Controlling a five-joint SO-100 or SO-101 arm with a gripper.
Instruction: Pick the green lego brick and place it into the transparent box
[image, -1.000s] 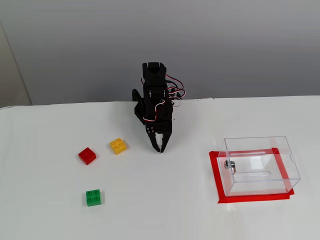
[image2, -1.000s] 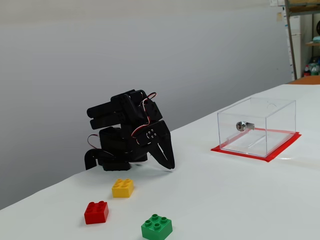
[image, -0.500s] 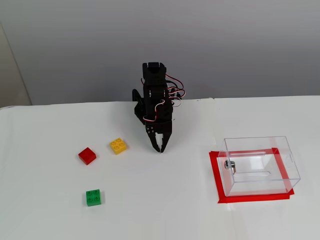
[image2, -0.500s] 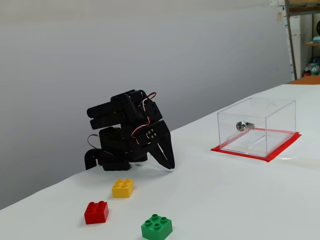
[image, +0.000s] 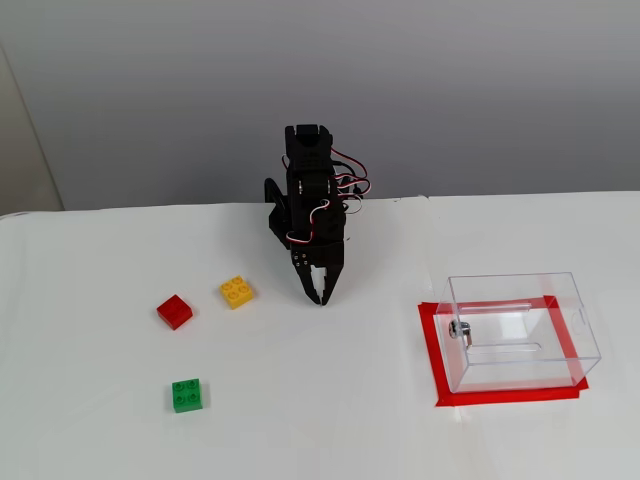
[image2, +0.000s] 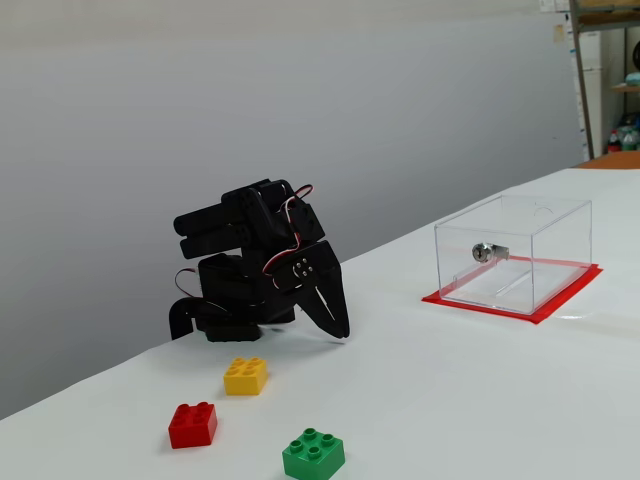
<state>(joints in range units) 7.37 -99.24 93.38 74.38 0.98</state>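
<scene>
Folded low with jaws closed and empty, the gripper (image: 320, 298) points down at the table. In that fixed view the green brick (image: 186, 394) lies well apart, nearer the camera and to its left, in front of the yellow brick (image: 237, 291); the box (image: 520, 330) stands to its right.

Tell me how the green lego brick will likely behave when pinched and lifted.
The green lego brick looks like hard moulded plastic, so probably stiff and light. It sits flat on its square base, so it is unlikely to roll or tip. Its glossy sides may be a little slippery between the fingers of the end effector.
</scene>
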